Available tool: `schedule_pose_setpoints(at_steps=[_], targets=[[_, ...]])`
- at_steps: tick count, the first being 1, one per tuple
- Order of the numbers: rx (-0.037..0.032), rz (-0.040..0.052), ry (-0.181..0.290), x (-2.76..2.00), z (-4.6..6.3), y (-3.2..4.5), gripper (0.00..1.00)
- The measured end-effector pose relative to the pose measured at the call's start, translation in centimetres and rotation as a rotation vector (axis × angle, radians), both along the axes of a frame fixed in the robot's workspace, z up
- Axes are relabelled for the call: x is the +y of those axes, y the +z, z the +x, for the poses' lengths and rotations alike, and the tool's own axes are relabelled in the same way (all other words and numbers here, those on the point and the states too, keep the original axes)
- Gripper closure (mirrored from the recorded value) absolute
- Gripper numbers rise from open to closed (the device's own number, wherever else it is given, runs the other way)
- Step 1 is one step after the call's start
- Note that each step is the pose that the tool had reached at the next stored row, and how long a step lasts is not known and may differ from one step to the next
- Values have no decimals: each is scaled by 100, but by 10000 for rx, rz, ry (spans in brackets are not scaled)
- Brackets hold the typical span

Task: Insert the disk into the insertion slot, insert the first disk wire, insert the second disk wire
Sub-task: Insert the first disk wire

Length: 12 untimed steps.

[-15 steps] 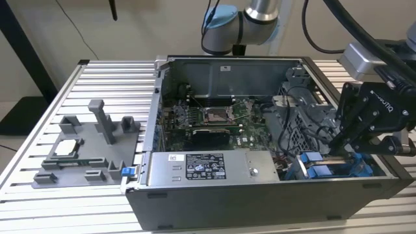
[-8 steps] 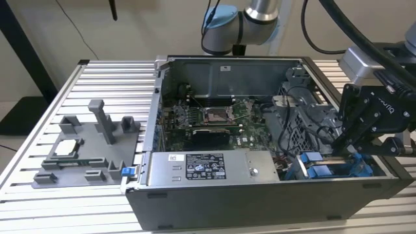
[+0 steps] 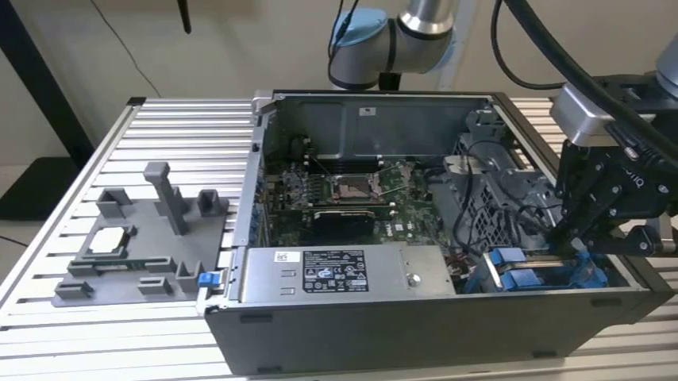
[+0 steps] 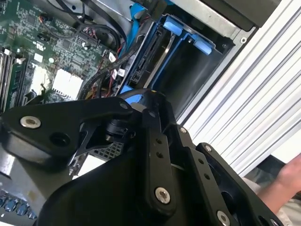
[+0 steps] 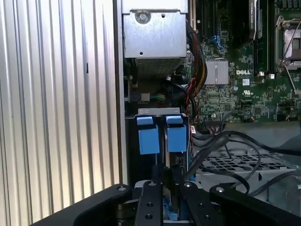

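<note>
The disk point(image 4: 162, 47) stands on edge in its blue carrier inside the insertion slot point(image 4: 200, 70), at the case's front corner on the exterior view's right. Its blue tabs point(image 5: 148, 139) show in the first wrist view and in the exterior view point(image 3: 525, 278). My black gripper point(image 3: 575, 248) reaches down into the case right over the disk's outer end, its fingers drawn together point(image 5: 168, 172). What lies between the fingertips is hidden. A blue flat wire point(image 4: 133, 28) and black wires point(image 5: 221, 141) run close by the disk. I cannot tell whether any of them is plugged in.
The open case point(image 3: 424, 333) lies on a slatted aluminium table point(image 3: 63, 317). Inside are a long grey box with a white sticker point(image 3: 339, 274) and the green motherboard point(image 3: 339, 190). A grey fixture with posts point(image 3: 159, 198) holds a small chip point(image 3: 106, 238). A person's hand point(image 4: 287, 179) is beside the table.
</note>
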State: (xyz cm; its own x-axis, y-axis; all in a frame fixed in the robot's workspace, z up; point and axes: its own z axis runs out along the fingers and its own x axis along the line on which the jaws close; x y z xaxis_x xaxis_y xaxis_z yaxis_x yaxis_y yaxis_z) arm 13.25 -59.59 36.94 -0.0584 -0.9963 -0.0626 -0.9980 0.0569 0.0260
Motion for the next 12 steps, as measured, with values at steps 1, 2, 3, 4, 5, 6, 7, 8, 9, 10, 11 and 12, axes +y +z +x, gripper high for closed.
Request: schedule_pose_setpoints(at_steps=[1,2,3,4,5,6,7,8,9,10,11,12], targets=[[-41,-2,1,0,7,-4,100],[-71,-2,1,0,19,-9,100],[-104,-3,0,0,32,-13,100],[-140,-1,-1,1,47,-19,100],[-174,1,0,3,62,-25,100],[-210,0,0,6,81,-30,100],[-236,-1,0,11,97,-34,100],[-247,0,0,23,115,-39,100],[-256,-1,0,36,131,-44,100],[-263,0,0,50,146,-50,100],[-267,-1,0,68,158,-57,100],[-267,-1,0,96,168,-67,100]])
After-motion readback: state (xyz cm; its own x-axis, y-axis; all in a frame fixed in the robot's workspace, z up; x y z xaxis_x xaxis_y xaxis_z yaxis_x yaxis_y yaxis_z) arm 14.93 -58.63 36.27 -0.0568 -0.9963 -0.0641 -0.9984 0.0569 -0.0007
